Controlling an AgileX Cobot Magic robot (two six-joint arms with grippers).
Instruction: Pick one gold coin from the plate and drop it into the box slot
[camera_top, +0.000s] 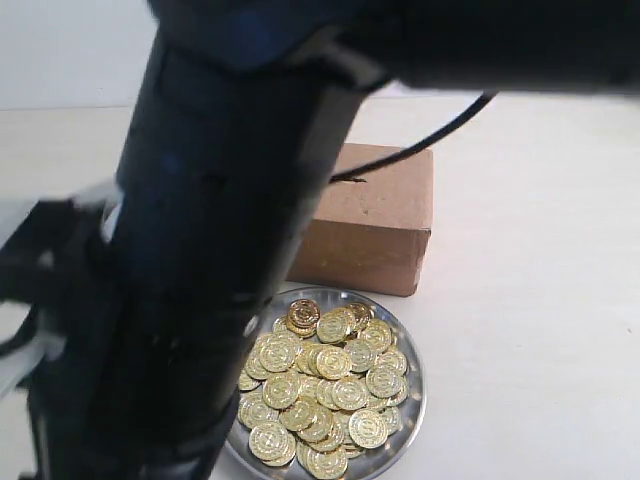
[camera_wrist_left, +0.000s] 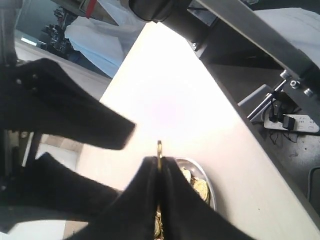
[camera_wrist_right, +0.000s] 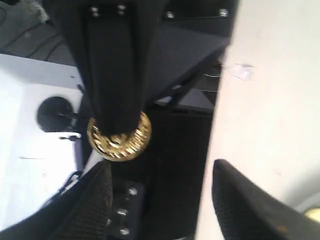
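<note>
The left gripper (camera_wrist_left: 159, 167) has its two black fingers pressed together on a single round gold coin (camera_wrist_left: 159, 149). In the left wrist view the coin is seen edge-on, a thin gold line sticking up from between the fingertips. In the right wrist view the same coin shows its embossed face below one black finger. The coin is in the air, clear of the table.

The right gripper (camera_wrist_right: 161, 175) has its jaws well apart and holds nothing. Its textured black fingers (camera_wrist_right: 95, 200) sit on either side of the held coin, without touching it.

Beyond the left fingertips lies the round shiny silver metal plate (camera_wrist_left: 212, 192) with a shallow raised rim. In the exterior view it sits on the pale cream table (camera_top: 540, 300), at the near edge. A loose heap of gold coins (camera_top: 325, 385) fills most of it.

Just behind the plate, close but apart, stands the brown rectangular cardboard box (camera_top: 375, 215). The short dark slot (camera_top: 348, 178) is in its top face. A thin black cable (camera_top: 440, 128) hangs across the box and passes close to the slot.

A large blurred black robot arm (camera_top: 200, 250) covers the left half of the exterior view and the fingers of both grippers are outside that view.
</note>
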